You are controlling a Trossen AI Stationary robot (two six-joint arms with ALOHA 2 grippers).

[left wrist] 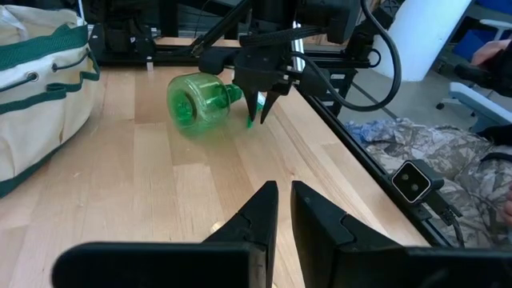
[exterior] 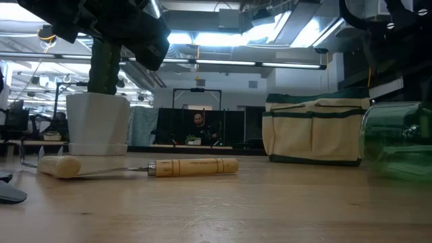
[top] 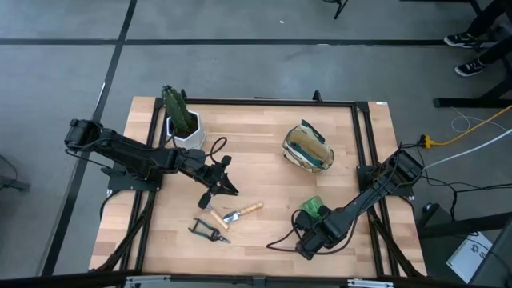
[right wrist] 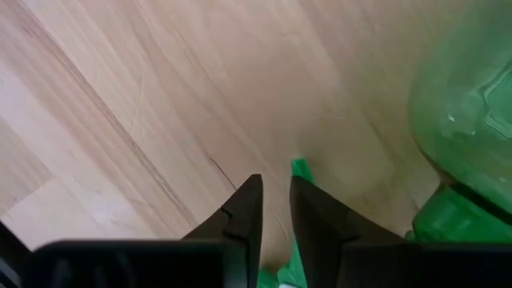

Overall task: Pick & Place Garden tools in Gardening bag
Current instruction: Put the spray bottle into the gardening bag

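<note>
Green plastic spray bottle (top: 314,208) lies on its side on my wooden worktop (top: 264,144), near the right front edge.
My right gripper (left wrist: 260,108) is down at the bottle's trigger end, jaws drawn nearly together around a thin green part; whether they grip it I cannot tell. My left gripper (top: 218,188) hangs over the worktop's middle, jaws clenched on nothing. Just in front of it lie the trowel (top: 242,213), a second wooden handle (top: 218,218) and the black-handled shears (top: 210,232). The tan gardening bag (top: 307,148) with green trim stands toward the right rear, apart from every tool. A cactus-like plant (top: 179,112) in a white pot (top: 187,133) stands rear left. No readable lettering on any item.
</note>
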